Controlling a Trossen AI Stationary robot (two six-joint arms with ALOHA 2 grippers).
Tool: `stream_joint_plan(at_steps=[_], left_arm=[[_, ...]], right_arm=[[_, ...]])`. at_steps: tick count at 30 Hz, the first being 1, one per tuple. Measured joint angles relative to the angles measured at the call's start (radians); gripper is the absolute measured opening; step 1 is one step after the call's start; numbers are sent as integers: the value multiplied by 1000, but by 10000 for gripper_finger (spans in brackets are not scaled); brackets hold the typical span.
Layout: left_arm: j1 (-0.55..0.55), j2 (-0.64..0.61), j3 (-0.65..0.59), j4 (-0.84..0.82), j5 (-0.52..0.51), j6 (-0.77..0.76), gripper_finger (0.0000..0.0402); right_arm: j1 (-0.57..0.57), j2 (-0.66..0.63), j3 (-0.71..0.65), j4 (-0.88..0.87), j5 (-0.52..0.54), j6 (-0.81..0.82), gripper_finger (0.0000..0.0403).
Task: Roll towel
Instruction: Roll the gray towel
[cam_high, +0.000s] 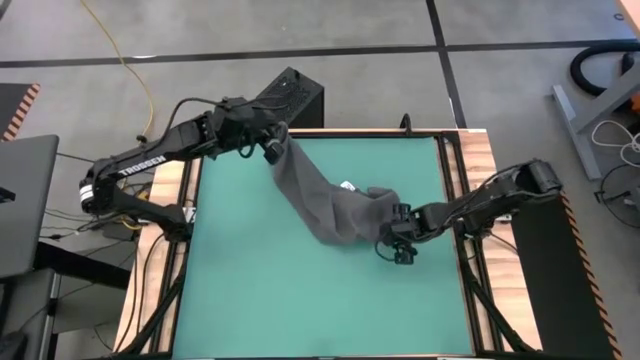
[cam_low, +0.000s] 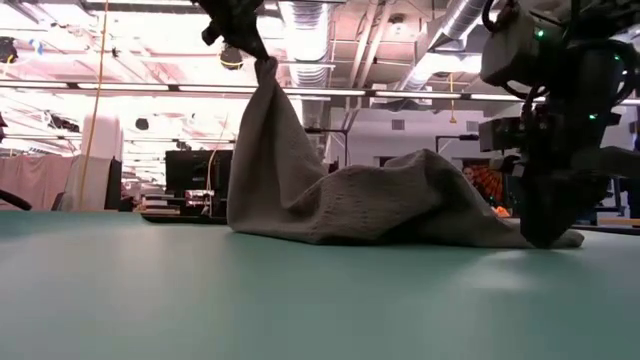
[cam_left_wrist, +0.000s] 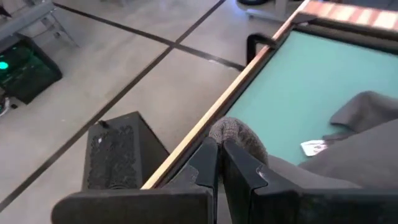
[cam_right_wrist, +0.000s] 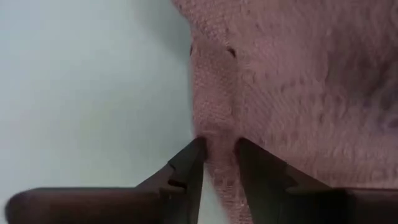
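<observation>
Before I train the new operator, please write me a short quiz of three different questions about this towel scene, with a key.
1. True or false: the left gripper holds one end of the towel lifted above the green mat.
2. Which gripper pinches the towel down at mat level? A) the left gripper B) the right gripper C) neither
3. Fill in: the small white tag lies on the towel's edge, closer to the ____ gripper.

Key: 1 true. 2 B; in the low view this end stays on the mat. 3 right.
</observation>
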Motion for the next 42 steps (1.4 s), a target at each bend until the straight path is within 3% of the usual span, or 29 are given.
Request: stream_joint_plan(at_steps=[6, 10, 14, 18, 21, 23, 25, 28, 30, 32, 33, 35, 38, 42], left_arm=[[-100, -56, 0, -12, 49, -42, 0], [-220, -107, 0, 36, 90, -48, 0], [-369, -169, 0, 156, 163, -17, 0], [-528, -236, 0, 340, 339, 60, 0], [-647, -264, 0, 470, 471, 169, 0], [-715, -272, 0, 514, 463, 277, 0], [-766, -272, 0, 546, 286, 373, 0], [-781, -253, 0, 557, -195, 513, 0], [-728, -226, 0, 531, -500, 572, 0], [-635, -192, 1, 431, -693, 554, 0], [-589, -180, 1, 345, -740, 508, 0], [-500, -157, 0, 118, -750, 336, 0], [-356, -112, -1, -184, -604, 37, 0], [-237, -32, -88, -340, -437, -142, 0]], right_arm=[[50, 34, 79, -37, 12, -3, 16], [130, -26, 218, -122, 20, -7, 15], [257, -105, 408, -313, 81, -30, 6], [424, -215, 611, -397, 187, -57, 6], [538, -283, 686, -336, 294, -170, 5], [581, -332, 691, -252, 393, -282, 5], [580, -369, 687, -206, 493, -369, 5], [484, -396, 686, -264, 640, -378, 4], [358, -402, 686, -360, 672, -315, 4], [197, -397, 686, -484, 659, -213, 4], [114, -389, 686, -548, 627, -157, 4], [-50, -356, 683, -660, 540, -59, 4], [-268, -300, 672, -726, 349, -3, 6], [-442, -215, 581, -632, 113, -65, 10]])
